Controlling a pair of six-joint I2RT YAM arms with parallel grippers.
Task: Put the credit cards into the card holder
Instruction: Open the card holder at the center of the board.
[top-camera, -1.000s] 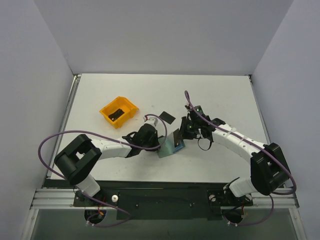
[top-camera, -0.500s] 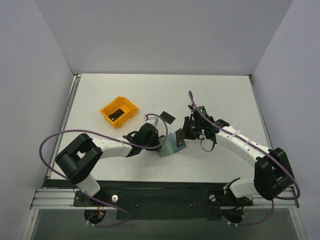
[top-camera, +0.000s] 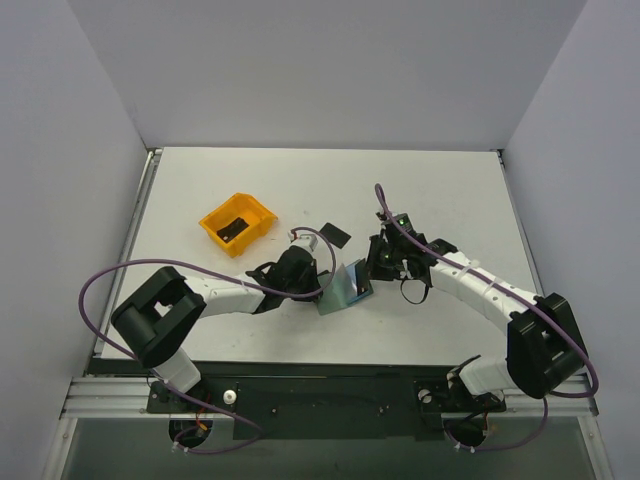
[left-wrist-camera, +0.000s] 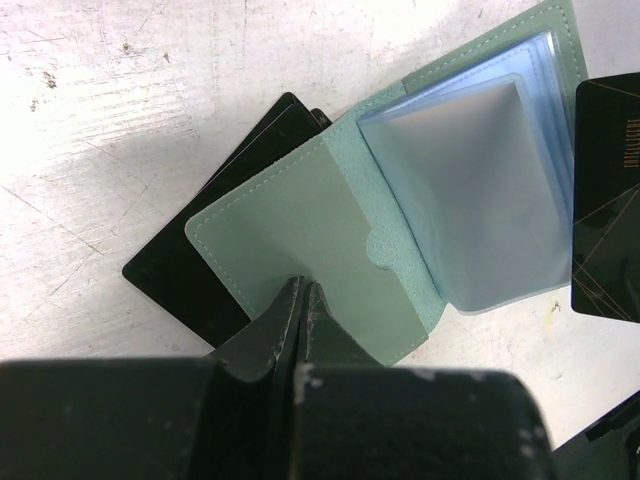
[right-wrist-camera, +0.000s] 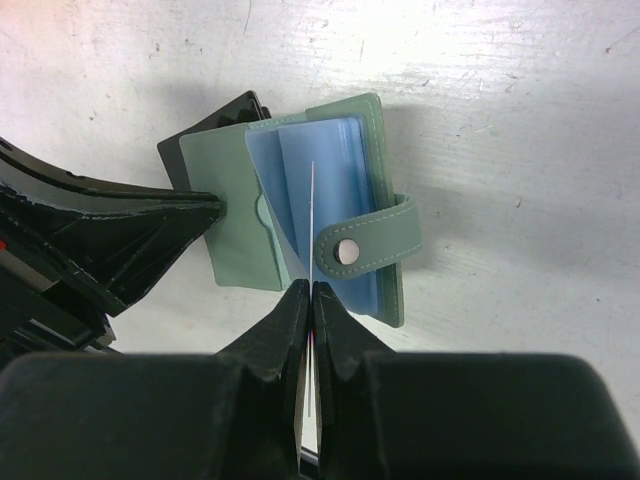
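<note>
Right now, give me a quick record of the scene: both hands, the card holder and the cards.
left hand: shut on the cover of the card holder
right hand: shut on held card, edge-on by the sleeves
card holder: open, black cards partly under it
orange bin: one bin card inside
loose card: on the table beyond the holder

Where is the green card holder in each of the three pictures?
Top external: card holder just below picture centre, slightly right.
Left wrist: card holder fills the middle, opened.
Right wrist: card holder at centre, opened like a book.
Shared landmark: the left gripper pinching its green flap.
</note>
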